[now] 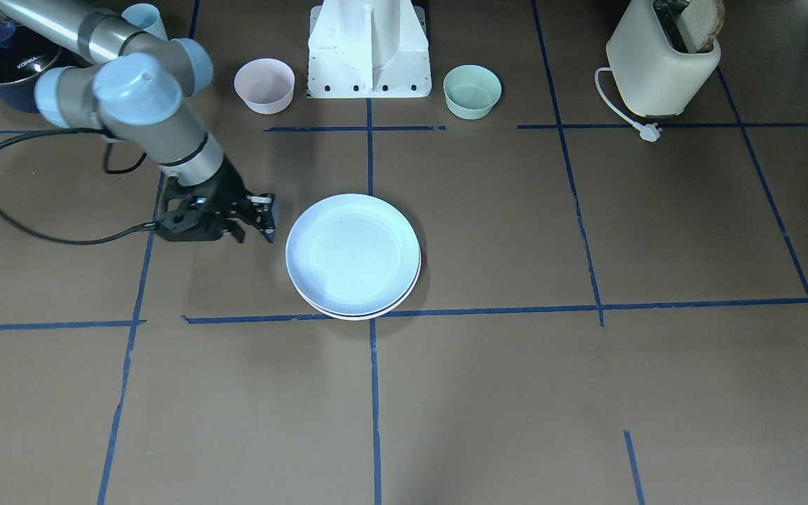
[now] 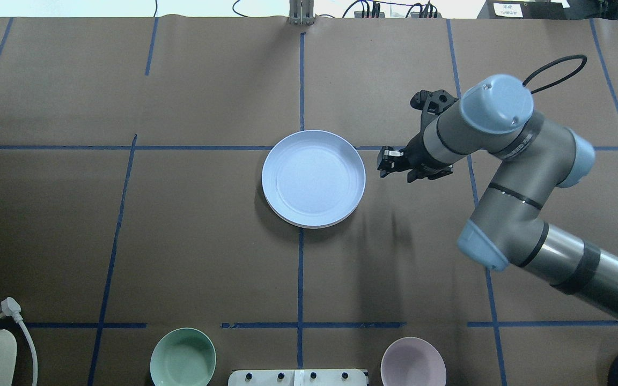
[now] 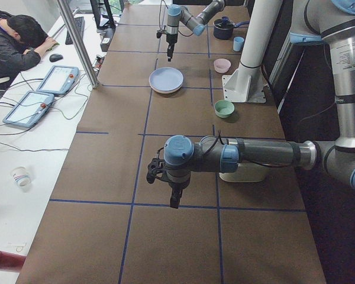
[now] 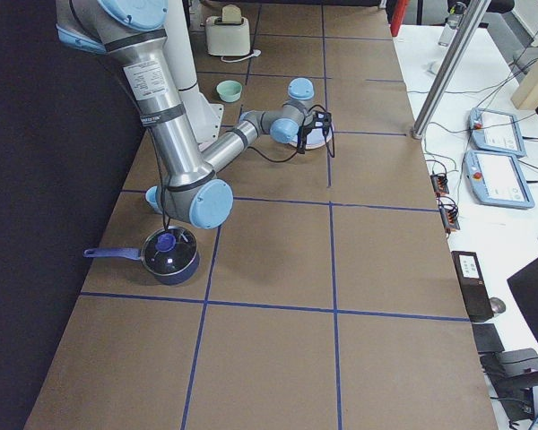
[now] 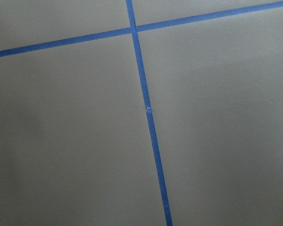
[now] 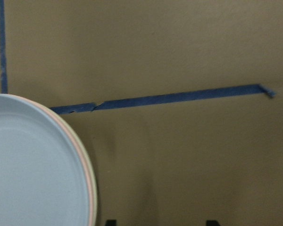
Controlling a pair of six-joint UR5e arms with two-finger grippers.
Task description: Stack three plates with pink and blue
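The three plates lie stacked at the table's middle. The pale blue plate [image 1: 353, 252] is on top and also shows in the overhead view [image 2: 313, 178]. In the right wrist view the blue plate [image 6: 33, 165] covers the pink plate [image 6: 88, 176], of which only a thin rim shows, with the cream-white rim [image 6: 95, 202] beneath. My right gripper [image 1: 255, 228] hovers beside the stack, apart from it, open and empty; it also shows overhead [image 2: 390, 163]. My left gripper [image 3: 174, 200] hangs far from the stack over bare table; I cannot tell whether it is open or shut.
A small pink bowl [image 1: 264, 85] and a green bowl [image 1: 472, 91] flank the robot base [image 1: 369, 49]. A toaster [image 1: 660, 59] with its cord stands on the robot's left side. A dark pot [image 1: 11, 66] and a blue cup [image 1: 144, 21] stand behind my right arm.
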